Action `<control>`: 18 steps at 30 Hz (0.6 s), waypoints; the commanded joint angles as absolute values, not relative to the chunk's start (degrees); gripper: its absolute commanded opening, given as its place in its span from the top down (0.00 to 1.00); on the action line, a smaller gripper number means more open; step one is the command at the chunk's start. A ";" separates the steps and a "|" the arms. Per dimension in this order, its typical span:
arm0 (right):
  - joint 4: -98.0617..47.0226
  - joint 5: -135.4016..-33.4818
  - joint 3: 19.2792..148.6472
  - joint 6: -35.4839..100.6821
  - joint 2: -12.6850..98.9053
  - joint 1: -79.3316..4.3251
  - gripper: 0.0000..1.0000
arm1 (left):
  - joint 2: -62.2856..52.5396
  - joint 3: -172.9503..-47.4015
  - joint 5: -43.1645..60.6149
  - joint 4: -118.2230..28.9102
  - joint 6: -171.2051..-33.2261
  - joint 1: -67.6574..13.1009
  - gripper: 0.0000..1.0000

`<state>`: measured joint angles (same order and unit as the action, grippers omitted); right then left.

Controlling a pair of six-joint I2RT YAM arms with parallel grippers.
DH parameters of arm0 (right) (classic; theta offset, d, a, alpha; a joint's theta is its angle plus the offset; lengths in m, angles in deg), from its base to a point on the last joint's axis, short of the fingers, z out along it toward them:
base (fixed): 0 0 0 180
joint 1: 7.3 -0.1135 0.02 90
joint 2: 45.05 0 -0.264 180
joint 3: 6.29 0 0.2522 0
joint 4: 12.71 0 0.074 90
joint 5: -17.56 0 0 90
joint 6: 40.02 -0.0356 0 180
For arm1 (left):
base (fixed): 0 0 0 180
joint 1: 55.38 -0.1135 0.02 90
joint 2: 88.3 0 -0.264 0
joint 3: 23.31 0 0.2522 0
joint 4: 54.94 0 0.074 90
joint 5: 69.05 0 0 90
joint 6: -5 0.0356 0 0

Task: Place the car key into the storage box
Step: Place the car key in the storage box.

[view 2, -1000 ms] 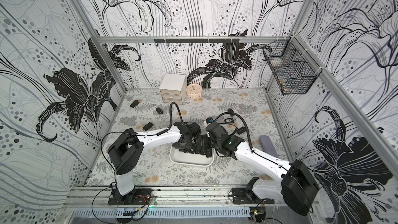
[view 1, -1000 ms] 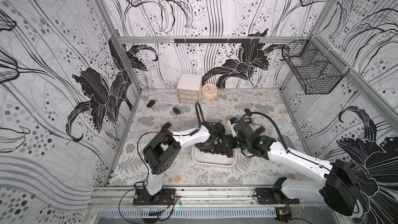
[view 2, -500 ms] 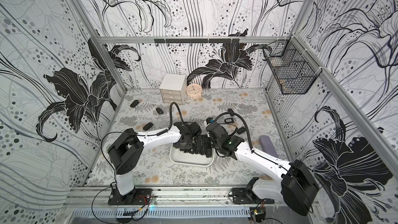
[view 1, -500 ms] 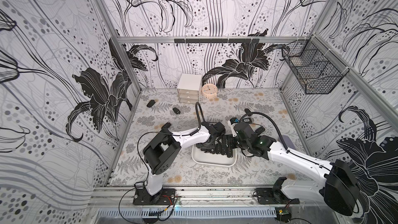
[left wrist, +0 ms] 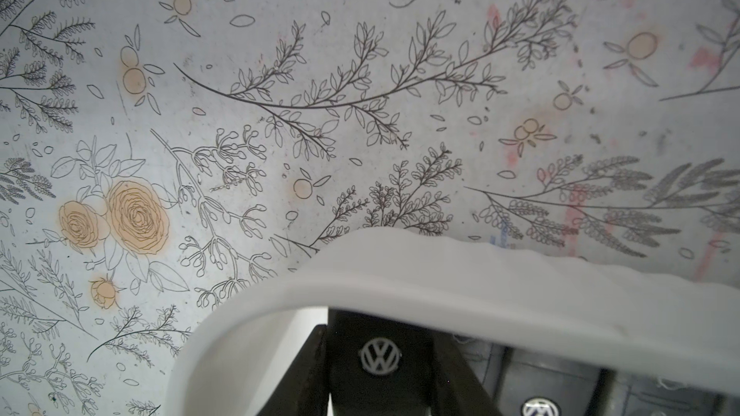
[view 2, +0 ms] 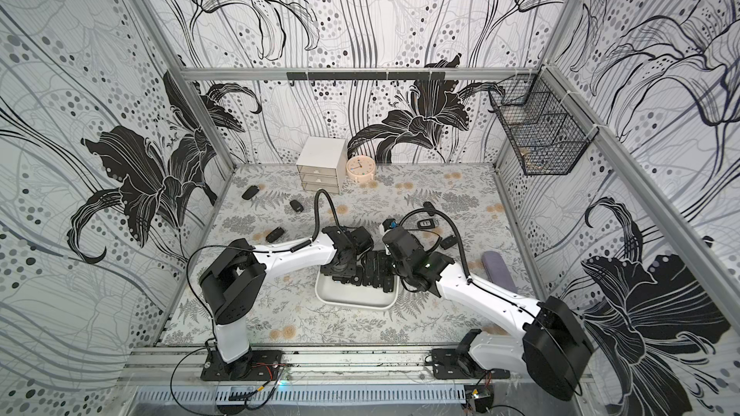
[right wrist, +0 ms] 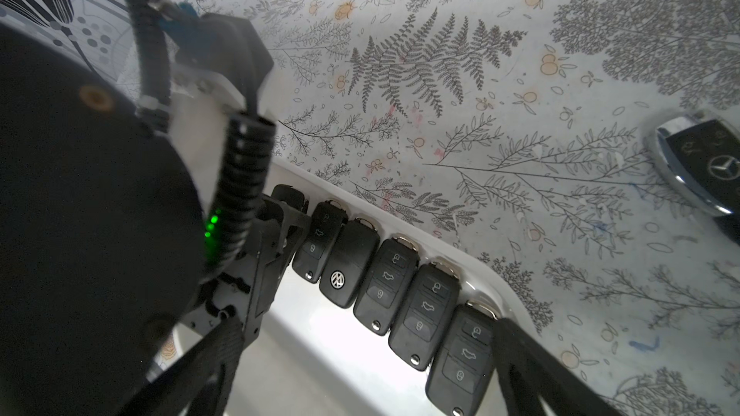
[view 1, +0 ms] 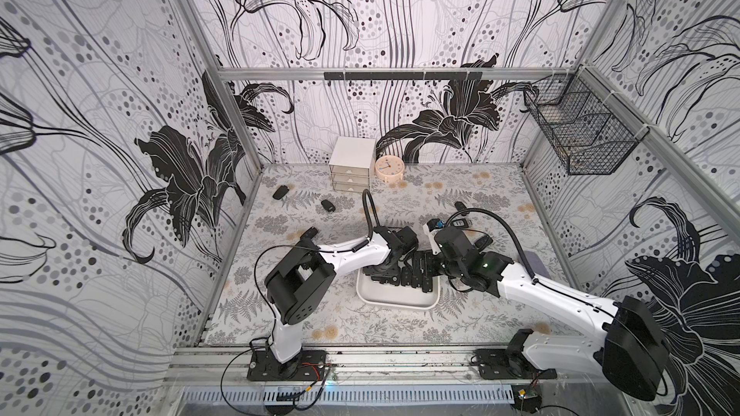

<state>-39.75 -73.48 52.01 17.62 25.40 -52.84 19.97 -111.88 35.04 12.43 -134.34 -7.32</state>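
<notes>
Left wrist view is showing us the car key [left wrist: 380, 382] sitting between the jaws of the left gripper [left wrist: 378, 328], just inside the white rim of the storage box [left wrist: 460, 274]. Comparing both top views with those of a second ago, we are finding both arms keeping the same pose over the box. The only change we are reading is a slight easing of the left jaws. They are standing close against both sides of the key, and we cannot tell whether they are still pinching it or have just let go.

We are judging that the key is already down inside the box, at the end of the row of fobs [right wrist: 400, 286] nearest the left arm. Releasing and lifting away is what is remaining. The right gripper [right wrist: 370, 324] is hanging wide open over the row's other end, holding nothing.

The key is looking matte black and slab-sided, with its round silver VW badge facing the wrist camera. A second badged fob [left wrist: 540, 408] is lying just beside it.
</notes>
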 commanded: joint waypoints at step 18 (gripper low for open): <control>-39.37 -75.28 51.14 16.86 25.52 -52.56 0.00 | 17.79 -111.39 35.90 11.85 -134.54 -7.74 0.47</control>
<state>-39.73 -75.25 52.01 17.65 25.97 -52.84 19.73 -111.13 35.28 11.97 -134.10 -7.61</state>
